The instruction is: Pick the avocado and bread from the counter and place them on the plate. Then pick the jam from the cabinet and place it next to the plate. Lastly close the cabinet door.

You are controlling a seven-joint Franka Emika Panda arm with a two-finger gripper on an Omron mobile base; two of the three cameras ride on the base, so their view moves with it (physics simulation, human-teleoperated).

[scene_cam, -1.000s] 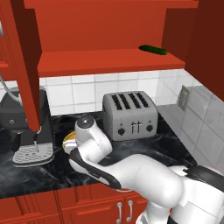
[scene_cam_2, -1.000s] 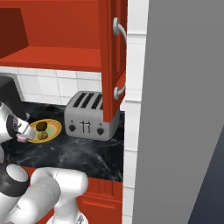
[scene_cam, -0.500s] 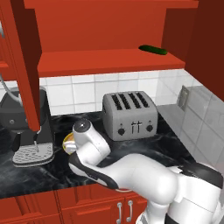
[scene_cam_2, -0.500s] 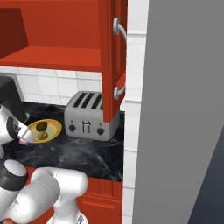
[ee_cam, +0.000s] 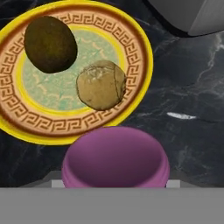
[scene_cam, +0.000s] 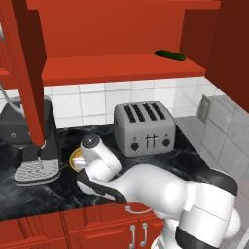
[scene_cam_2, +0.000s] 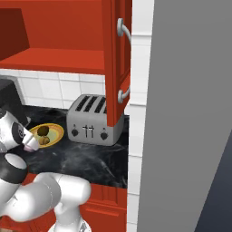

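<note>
- The cabinet [scene_cam: 116, 39] stands open, its cabinet door [scene_cam_2: 118, 63] swung out toward the base with the silver handle facing forward; closing it is, by my reading, the last step, still to come after setting the jam down. A long dark-green vegetable [scene_cam: 169, 55] lies on the inner shelf.
- The counter [scene_cam_2: 86, 156] has bare black worktop in front of the toaster [scene_cam: 145, 128] and between it and the plate, so there is room to set a jar down; the coffee machine [scene_cam: 29, 141] crowds the far side.
- The plate [ee_cam: 135, 39] already carries the avocado [ee_cam: 50, 43] and the bread [ee_cam: 101, 84], close together but apart, so that step looks done.
- The jam [ee_cam: 115, 159] sits just beside the plate's rim, low over the counter, between the jaws of the gripper [ee_cam: 114, 181]; the fingers seem to grasp it, and whether it rests on the worktop I cannot tell.
</note>
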